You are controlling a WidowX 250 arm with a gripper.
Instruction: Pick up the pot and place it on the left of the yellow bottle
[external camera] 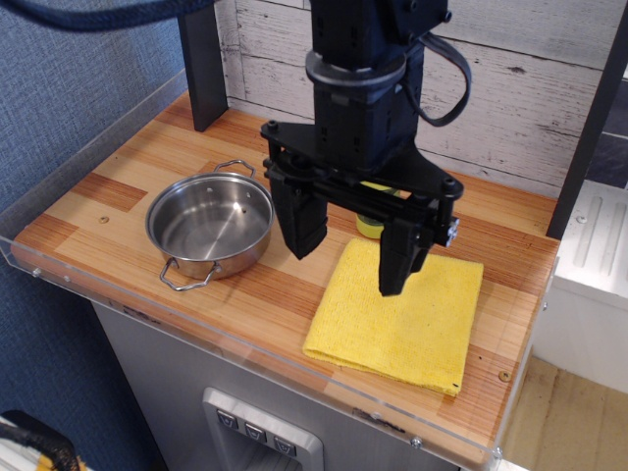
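The pot is a shiny, shallow steel pot with two wire loop handles. It stands empty on the left part of the wooden table. The yellow bottle is mostly hidden behind my gripper; only a yellow-green sliver shows between the fingers. My gripper hangs open and empty above the table, to the right of the pot and in front of the bottle. Its left finger is close to the pot's right rim but apart from it. Its right finger hangs over the yellow cloth.
A flat yellow cloth lies at the front right of the table. A clear plastic rim runs along the right and front edges. A dark post stands at the back left, before a white plank wall.
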